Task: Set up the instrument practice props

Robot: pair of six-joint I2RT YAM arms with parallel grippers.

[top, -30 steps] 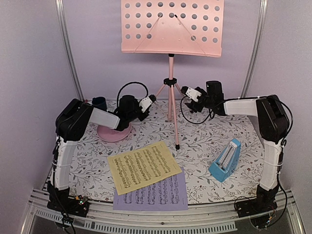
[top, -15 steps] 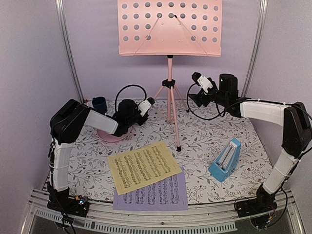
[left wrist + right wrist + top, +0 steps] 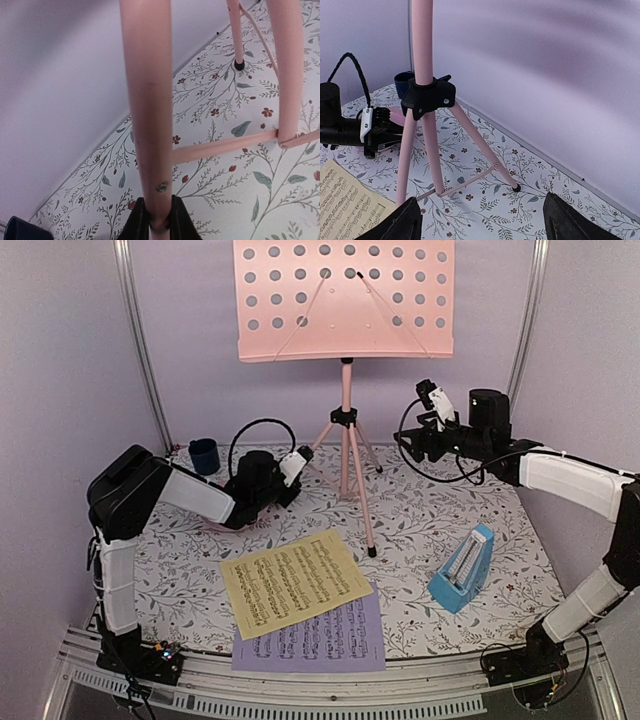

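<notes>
No word, brand or number can be read anywhere. The yellow sheet (image 3: 295, 582) in the lower middle of the top view and the lavender sheet (image 3: 330, 645) partly under it carry rows of printed music staves, too small to make out a title or a note. The blue metronome (image 3: 462, 570) at lower right shows a pale front whose markings, if any, are too fine to read.

right gripper (image 3: 482, 225) sat wide open and empty, black fingertips (image 3: 395, 222) at the bottom corners of view. Ahead: pink music stand (image 3: 422, 40), upright pole into a black hub (image 3: 427, 97), three legs splayed on the floral tablecloth (image 3: 530, 165). left gripper (image 3: 395, 129) was gripping the leftmost leg. dark blue cup (image 3: 402, 78) behind it by the wall (image 3: 545, 60), yellow music sheet (image 3: 340, 205) at bottom left.
</notes>
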